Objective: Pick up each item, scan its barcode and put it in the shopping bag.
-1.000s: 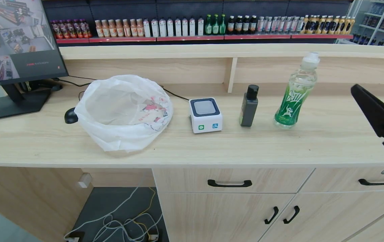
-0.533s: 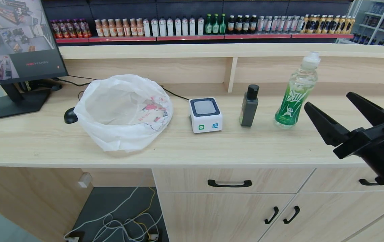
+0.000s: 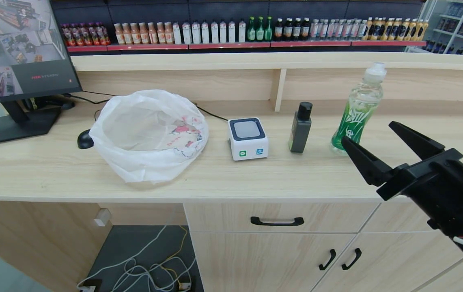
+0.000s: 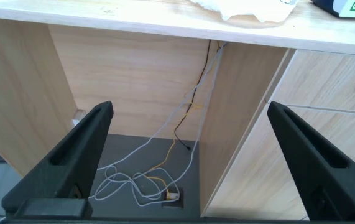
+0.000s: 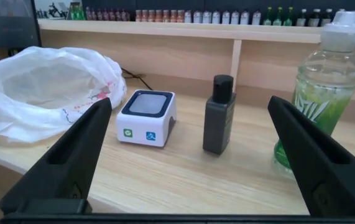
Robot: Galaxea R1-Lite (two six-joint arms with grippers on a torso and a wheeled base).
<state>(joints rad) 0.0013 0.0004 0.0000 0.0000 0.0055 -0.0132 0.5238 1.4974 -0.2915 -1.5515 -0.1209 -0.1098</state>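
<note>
Shopping bag (image 3: 148,134): white plastic, mouth open and slumped, lying on the left part of the wooden counter (image 3: 215,178). A monitor (image 3: 16,44) stands farther left, and a black mouse (image 3: 85,140) sits at the bag's left edge.
Left gripper (image 4: 189,109): held low, in front of the open bay under the counter, with cables (image 4: 146,180) on the floor beyond it. Its fingers are spread wide with nothing between them.
Scanner (image 3: 247,138): small white box with a dark-rimmed window on top. It stands just right of the bag, and a thin cable runs from behind it towards the back of the counter.
Dark bottle (image 3: 300,127): upright with a black pump cap, standing right of the scanner and apart from it.
Green bottle (image 3: 357,113): upright clear drink bottle with a green label and a white cap, standing right of the dark bottle and apart from it.
Right gripper (image 3: 367,132): raised over the counter's front edge at the right, pointing towards the green bottle. Its fingers are wide apart and hold nothing. In the head view the left fingertip overlaps the bottle's base. In the right wrist view the bottle stands beyond the fingertips, not between them.
</note>
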